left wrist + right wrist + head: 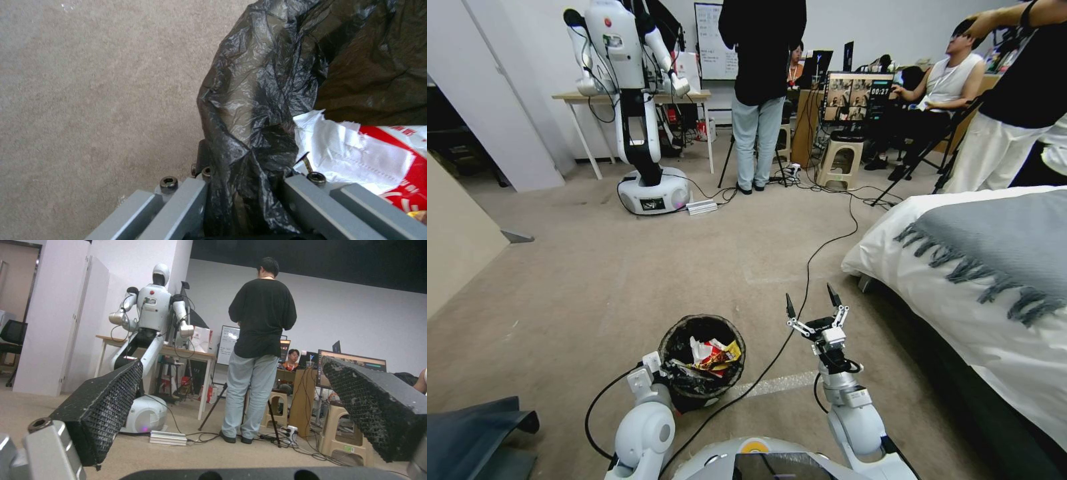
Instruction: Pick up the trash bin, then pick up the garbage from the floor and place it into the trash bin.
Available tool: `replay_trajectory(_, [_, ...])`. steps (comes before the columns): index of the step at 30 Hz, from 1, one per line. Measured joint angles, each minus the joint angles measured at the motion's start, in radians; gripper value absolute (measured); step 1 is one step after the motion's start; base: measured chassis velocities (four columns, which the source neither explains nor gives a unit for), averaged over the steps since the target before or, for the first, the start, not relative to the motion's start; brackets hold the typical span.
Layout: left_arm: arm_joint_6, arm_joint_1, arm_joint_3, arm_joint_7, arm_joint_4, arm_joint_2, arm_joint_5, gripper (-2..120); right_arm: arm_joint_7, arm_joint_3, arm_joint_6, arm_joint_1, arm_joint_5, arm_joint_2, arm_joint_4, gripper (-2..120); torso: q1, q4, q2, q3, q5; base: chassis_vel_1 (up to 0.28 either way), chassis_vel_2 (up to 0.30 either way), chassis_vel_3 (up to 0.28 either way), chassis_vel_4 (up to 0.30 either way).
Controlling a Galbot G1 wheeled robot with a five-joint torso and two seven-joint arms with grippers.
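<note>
While my left hand point(245, 200) is clamping the rim of the trash bin point(702, 360), its grey fingers point(311, 203) are sitting one on each side of the crinkled black bag point(262, 110) that is folded over that rim, so I am grasping the bin by its edge, low in front of my body and over the beige carpet point(594, 280). Garbage point(714, 355) is lying inside the bin: a crumpled red-and-white pack point(373, 163) is pressing up against the bag just beside my inner finger, and from the head view a yellow wrapper point(732, 350) is showing next to it. My right hand point(814, 308) is hovering released to the right of the bin, its two black-padded fingers point(104, 410) spreading wide apart with nothing between them, pointing out across the room. A black cable point(817, 250) is trailing over the carpet between my two arms, crossing a strip of tape point(777, 384) on the floor. A bed point(960, 293) with white sheets and a fringed grey blanket point(1000, 247) is standing on my right. Another white robot point(634, 100) is standing well ahead of me beside a worktop point(587, 97), and a dark sheet point(474, 427) is lying at my lower left.
</note>
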Motion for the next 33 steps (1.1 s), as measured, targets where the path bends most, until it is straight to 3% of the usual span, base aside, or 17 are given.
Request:
replay_trajectory(9, [-0.011, -0.003, -0.004, -0.003, 0.018, -0.003, -0.033, 28, -0.001, 0.0, 0.0, 0.002, 0.001, 0.001, -0.001, 100, 0.0, -0.0001, 0.0, 0.0, 0.0002, 0.0, 0.0, 0.0, 0.0])
replay_trajectory(14, [-0.016, -0.003, -0.005, -0.003, 0.019, -0.002, -0.037, 32, -0.001, 0.0, 0.0, 0.002, 0.001, 0.001, -0.003, 100, 0.0, -0.0001, 0.0, 0.0, 0.0001, 0.0, 0.0, 0.0, 0.0])
replay_trajectory(25, [-0.01, 0.008, -0.006, -0.005, -0.011, 0.004, -0.035, 75, -0.004, -0.014, 0.002, 0.002, -0.007, 0.005, -0.014, 100, 0.0, -0.0002, 0.0, 0.0, -0.0005, 0.0, 0.0, 0.0, 0.0])
replay_trajectory(33, [-0.012, 0.016, -0.002, 0.006, -0.042, 0.007, 0.034, 85, -0.004, -0.015, 0.001, 0.005, -0.007, 0.001, -0.015, 100, 0.0, 0.0, 0.0, 0.0, -0.0002, 0.0, 0.0, 0.0, 0.0])
